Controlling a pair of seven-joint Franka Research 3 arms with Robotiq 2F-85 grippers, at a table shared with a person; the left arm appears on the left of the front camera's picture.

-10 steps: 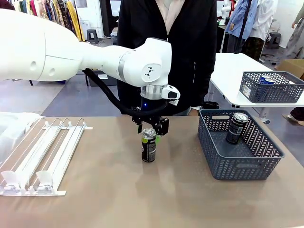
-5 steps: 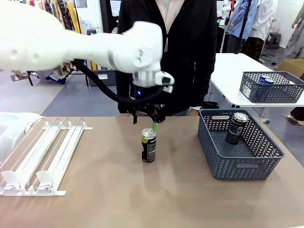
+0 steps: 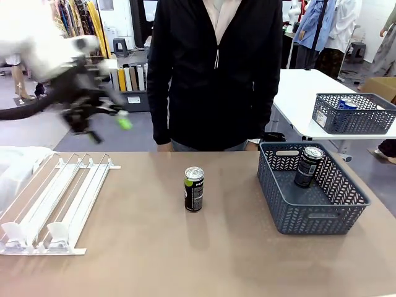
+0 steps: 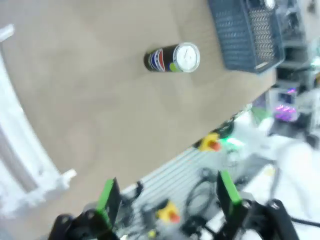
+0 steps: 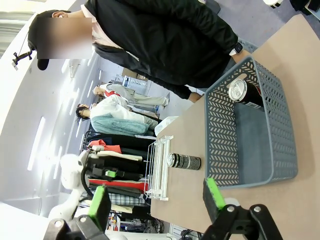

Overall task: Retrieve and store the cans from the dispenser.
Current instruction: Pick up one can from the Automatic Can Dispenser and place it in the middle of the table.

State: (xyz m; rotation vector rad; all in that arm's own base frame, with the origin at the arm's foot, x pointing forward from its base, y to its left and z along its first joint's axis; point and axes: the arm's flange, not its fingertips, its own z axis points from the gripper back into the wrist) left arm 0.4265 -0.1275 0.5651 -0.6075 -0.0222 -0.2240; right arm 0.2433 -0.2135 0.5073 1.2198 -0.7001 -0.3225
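A dark can point(image 3: 193, 189) with a silver top stands upright alone at the middle of the table; it shows too as the can point(image 4: 172, 58) and the can point(image 5: 184, 161). A second dark can point(image 3: 307, 167) leans inside the grey basket point(image 3: 309, 216) at the right. The white wire-rail dispenser point(image 3: 55, 204) lies at the table's left. My left gripper point(image 3: 108, 127) is blurred, high above the table's left rear, open and empty point(image 4: 167, 197). My right gripper point(image 5: 155, 200) is open with nothing between its fingers, far from the basket point(image 5: 220, 130).
A person in a black jacket point(image 3: 213, 74) stands at the far edge, behind the standing can. A second grey basket point(image 3: 352, 120) with a blue can sits on a white table at the back right. Bare tabletop lies between the dispenser and the basket.
My left gripper opened off the middle can, rose, and swung far to the left rear. The can stays standing where it was set.
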